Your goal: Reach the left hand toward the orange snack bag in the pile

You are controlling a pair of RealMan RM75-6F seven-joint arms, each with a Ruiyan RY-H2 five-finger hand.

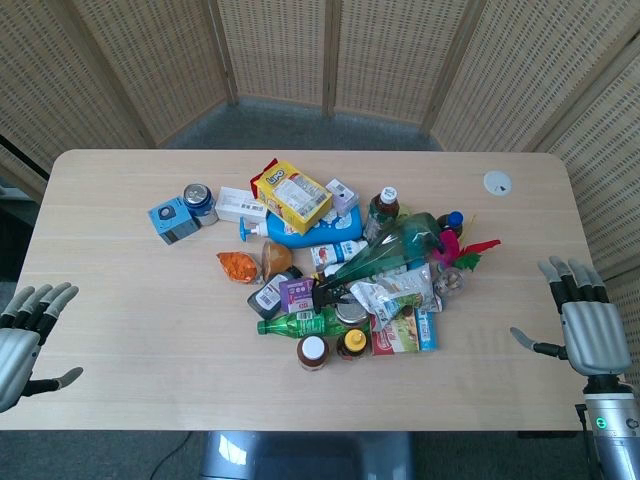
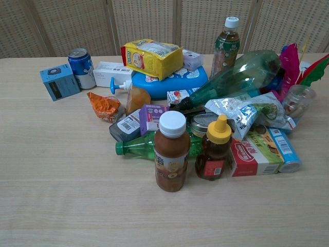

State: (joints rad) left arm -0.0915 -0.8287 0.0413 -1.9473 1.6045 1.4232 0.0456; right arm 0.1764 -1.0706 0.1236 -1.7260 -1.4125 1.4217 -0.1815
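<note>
The orange snack bag [image 1: 239, 267] lies crumpled at the left edge of the pile, also seen in the chest view [image 2: 104, 106]. My left hand [image 1: 25, 335] hovers at the table's near-left edge with fingers spread and nothing in it, far to the left of the bag. At the near-right edge my right hand [image 1: 583, 320] is likewise spread and holds nothing. Neither hand shows in the chest view.
The pile holds a yellow box [image 1: 292, 195], a blue can [image 1: 198, 199], a small blue box [image 1: 172, 219], a green bottle [image 1: 300, 323], a brown bottle [image 2: 171, 151] and a honey bottle [image 2: 215, 148]. A white disc [image 1: 497, 182] lies far right. Bare table [image 1: 130, 300] separates left hand and bag.
</note>
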